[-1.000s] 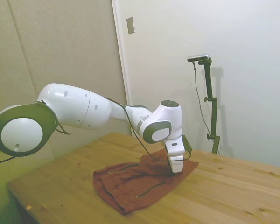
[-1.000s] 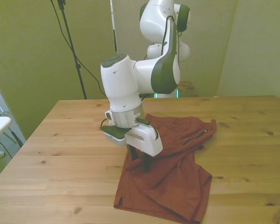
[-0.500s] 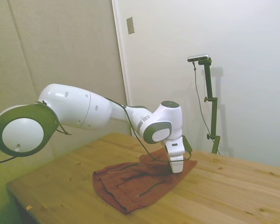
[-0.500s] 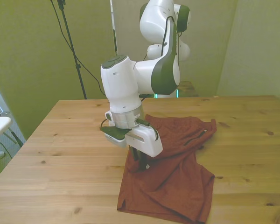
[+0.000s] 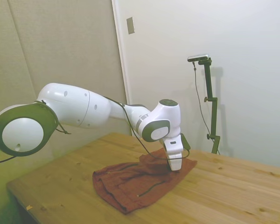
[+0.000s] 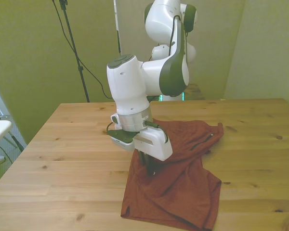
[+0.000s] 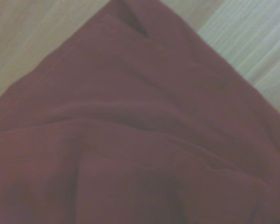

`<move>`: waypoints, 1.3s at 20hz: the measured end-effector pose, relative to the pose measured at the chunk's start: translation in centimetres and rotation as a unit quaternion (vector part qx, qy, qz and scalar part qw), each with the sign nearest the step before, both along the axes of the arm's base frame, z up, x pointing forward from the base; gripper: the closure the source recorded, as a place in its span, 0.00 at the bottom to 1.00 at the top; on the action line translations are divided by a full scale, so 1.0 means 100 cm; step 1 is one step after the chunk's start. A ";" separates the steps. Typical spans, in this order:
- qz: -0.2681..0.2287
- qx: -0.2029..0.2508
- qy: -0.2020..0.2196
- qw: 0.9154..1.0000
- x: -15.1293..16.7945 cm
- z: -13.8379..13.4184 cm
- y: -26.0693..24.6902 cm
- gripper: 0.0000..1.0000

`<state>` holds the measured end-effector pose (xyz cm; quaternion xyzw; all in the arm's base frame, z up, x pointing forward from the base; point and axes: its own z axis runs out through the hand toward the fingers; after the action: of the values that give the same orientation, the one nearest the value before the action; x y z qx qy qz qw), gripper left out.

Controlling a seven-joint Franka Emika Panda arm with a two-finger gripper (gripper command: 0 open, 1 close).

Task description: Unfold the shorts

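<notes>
With the claw pinching a fold of the shorts, looks mid-unfold; next: drag that layer clear across the surface.

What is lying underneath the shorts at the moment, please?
Only the wooden table shows around the shorts. The hand is at the cloth; anything beneath the fabric is hidden.

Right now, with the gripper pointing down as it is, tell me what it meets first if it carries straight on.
The shorts. The gripper points down at the fabric near its edge on the front view's left, and the wrist view is almost filled with red cloth. Under that lies the table. Whether the fingertips already touch is unclear.
</notes>
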<state>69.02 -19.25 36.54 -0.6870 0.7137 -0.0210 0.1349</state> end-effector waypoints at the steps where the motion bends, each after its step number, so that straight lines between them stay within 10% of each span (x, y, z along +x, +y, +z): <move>1: 0.007 0.001 -0.006 1.000 0.001 0.006 0.006 1.00; 13: 0.120 -0.007 -0.068 0.990 0.039 0.067 0.147 1.00; 26: 0.209 -0.013 -0.060 0.976 0.096 0.041 0.306 1.00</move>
<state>78.58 11.37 40.69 -0.8200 0.5449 -0.0424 0.1699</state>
